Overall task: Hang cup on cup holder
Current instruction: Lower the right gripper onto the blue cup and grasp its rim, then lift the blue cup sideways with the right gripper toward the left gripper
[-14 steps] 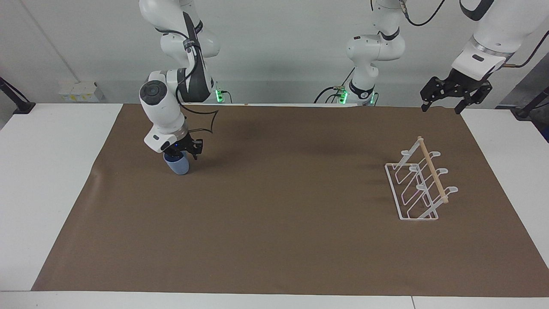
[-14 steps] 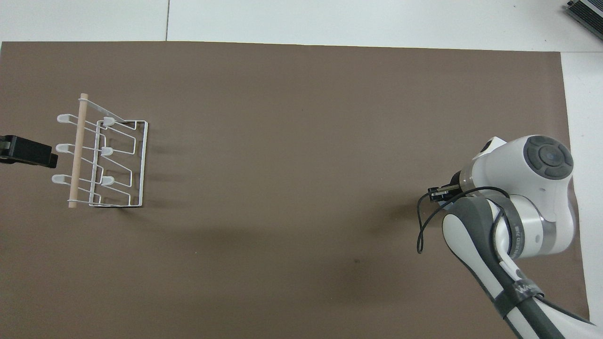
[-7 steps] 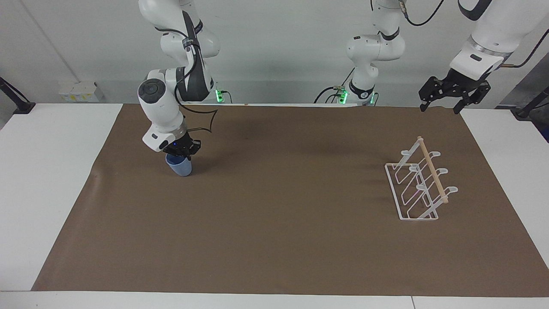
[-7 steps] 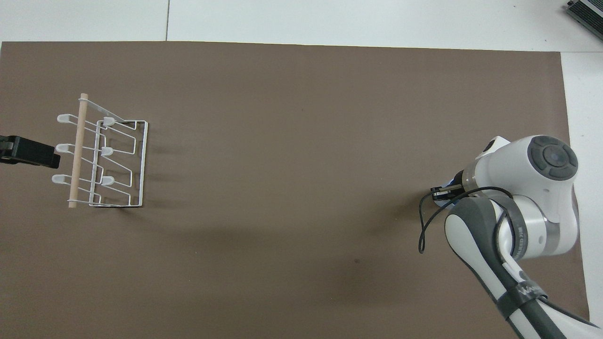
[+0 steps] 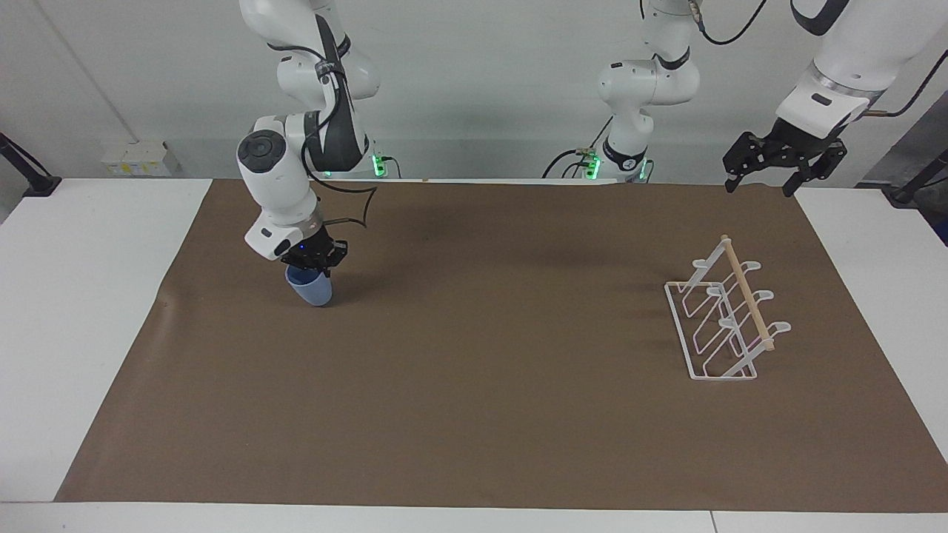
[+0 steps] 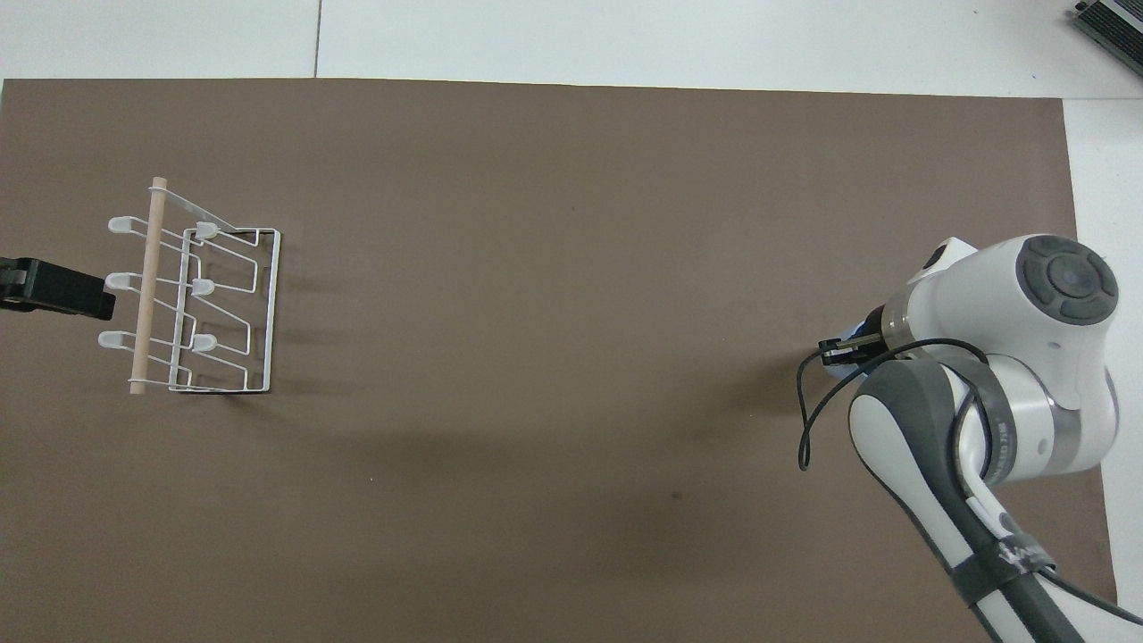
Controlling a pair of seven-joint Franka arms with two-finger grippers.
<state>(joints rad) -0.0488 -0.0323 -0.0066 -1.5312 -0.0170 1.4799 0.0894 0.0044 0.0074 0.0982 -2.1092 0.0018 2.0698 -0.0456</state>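
The light-blue cup (image 5: 312,289) is upright in my right gripper (image 5: 314,269), which is shut on its rim, low over the brown mat toward the right arm's end of the table. In the overhead view the right arm (image 6: 1000,357) hides almost all of the cup. The white wire cup holder (image 5: 720,323) with its wooden dowel (image 5: 748,293) stands on the mat toward the left arm's end; it also shows in the overhead view (image 6: 201,299). My left gripper (image 5: 763,176) is open and empty in the air beside the cup holder, and waits; its tip shows in the overhead view (image 6: 58,290).
The brown mat (image 5: 474,385) covers most of the white table (image 5: 81,296). A black cable loop (image 6: 808,411) hangs from the right arm's wrist.
My right gripper has closed on the cup's rim and its wrist has risen a little, lifting the cup. The left gripper has barely moved.
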